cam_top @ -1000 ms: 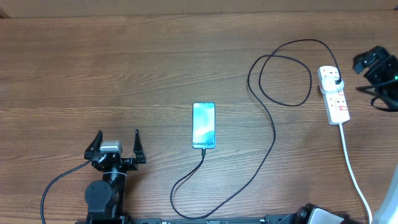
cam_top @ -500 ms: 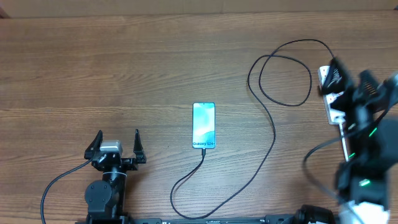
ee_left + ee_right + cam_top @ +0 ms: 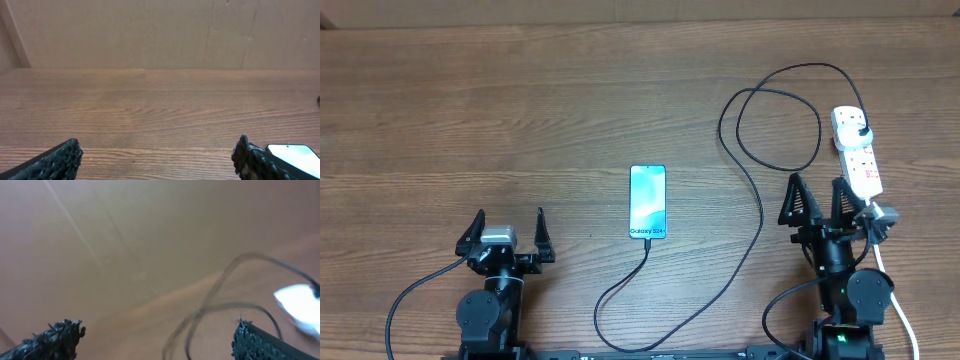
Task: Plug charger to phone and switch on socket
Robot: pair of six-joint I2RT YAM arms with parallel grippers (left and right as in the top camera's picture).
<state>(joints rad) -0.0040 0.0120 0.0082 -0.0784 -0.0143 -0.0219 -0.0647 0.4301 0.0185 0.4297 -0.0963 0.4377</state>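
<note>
Lying flat near the middle of the brown wooden tabletop (image 3: 520,100), the slim smartphone with the light blue-teal screen (image 3: 648,203) has the thin black charger cable (image 3: 760,215) meeting its near end; whether the connector tip (image 3: 647,241) is fully seated is hard to tell. The cable loops right to its white plug head (image 3: 860,128), seated in the narrow white power strip (image 3: 857,152). The left tool (image 3: 509,218) sits left of the phone, jaws wide, holding nothing. The right tool (image 3: 816,190) stands just beside the strip, also wide and empty.
</note>
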